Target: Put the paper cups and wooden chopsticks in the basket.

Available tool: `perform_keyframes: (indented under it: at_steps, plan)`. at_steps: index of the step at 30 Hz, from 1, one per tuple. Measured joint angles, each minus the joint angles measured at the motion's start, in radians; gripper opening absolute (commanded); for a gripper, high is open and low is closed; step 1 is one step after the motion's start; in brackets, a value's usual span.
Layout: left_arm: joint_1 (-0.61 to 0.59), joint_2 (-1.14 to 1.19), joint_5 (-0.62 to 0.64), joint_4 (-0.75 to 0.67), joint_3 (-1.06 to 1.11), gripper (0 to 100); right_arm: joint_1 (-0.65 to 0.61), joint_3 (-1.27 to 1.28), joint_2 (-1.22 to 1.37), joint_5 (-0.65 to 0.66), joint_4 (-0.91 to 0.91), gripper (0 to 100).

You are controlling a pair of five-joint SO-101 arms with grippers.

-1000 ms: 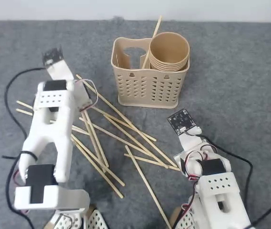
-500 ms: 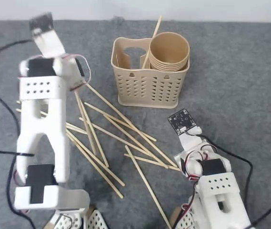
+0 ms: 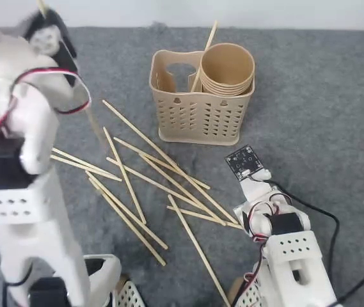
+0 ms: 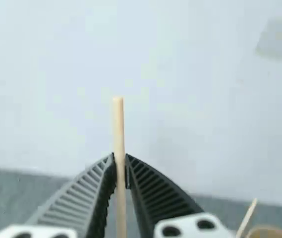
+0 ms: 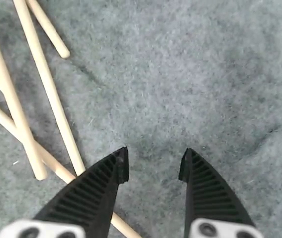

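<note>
Pale wood is pinched between the left jaws: one thin round wooden chopstick (image 4: pixel 118 144), its short end poking past the tips. The left arm (image 3: pixel 15 160) is raised high over the far left of the grey felt-like worktop (image 3: pixel 322 96), and the rest of the stick slants down beneath it.

The beige perforated plastic basket (image 3: pixel 197 121) stands at the far middle, well apart from the held stick and to its right. Its right compartment holds the stack of brown paper cups (image 3: pixel 228 64). A leaning chopstick (image 3: pixel 207 48) stands inside by the divider. The loose wooden chopsticks (image 3: pixel 150 176) lie criss-crossed on the worktop, near and left of the basket. The right arm (image 3: pixel 287 240) sits at the near right, the right jaws parted and empty over bare felt, just beside the closest sticks.

The grip looks like the weak point. A round stick held near one end, with most of its length hanging free, can pivot or slide in the ribbed jaws as the arm swings right. The trailing end could then catch the basket rim, knock the leaning chopstick, or miss the open left compartment and drop outside. Releasing too high would likely let it bounce out.
</note>
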Motion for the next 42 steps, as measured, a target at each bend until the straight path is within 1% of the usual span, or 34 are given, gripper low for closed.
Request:
perform_keyframes:
  at_steps: [5, 11, 13, 19, 26, 31, 36, 42]
  plan:
    - [0.064, -0.032, -0.011, -0.307, 0.14, 1, 0.0, 0.0, 0.0, 0.0, 0.0, 18.3]
    - [0.18, -0.058, -0.012, -0.694, 0.322, 1, 0.0, 0.0, 0.0, 0.0, 0.0, 18.3]
    - [0.206, -0.058, -0.014, -0.776, 0.361, 1, 0.0, 0.0, 0.0, 0.0, -0.006, 18.3]
    - [0.279, -0.009, -0.015, -0.804, 0.425, 1, 0.0, 0.0, 0.0, 0.0, -0.02, 18.3]
    - [0.278, 0.169, -0.014, -0.885, 0.434, 1, 0.0, 0.0, 0.0, 0.0, -0.02, 18.3]
    - [0.278, 0.193, -0.015, -0.89, 0.448, 1, 0.0, 0.0, 0.0, 0.0, -0.02, 18.3]
    - [0.278, 0.193, -0.015, -0.89, 0.531, 2, 0.0, 0.0, 0.0, 0.0, -0.02, 18.3]
    - [0.256, 0.193, -0.1, -0.89, 0.641, 2, 0.0, 0.0, 0.0, 0.0, -0.02, 18.3]
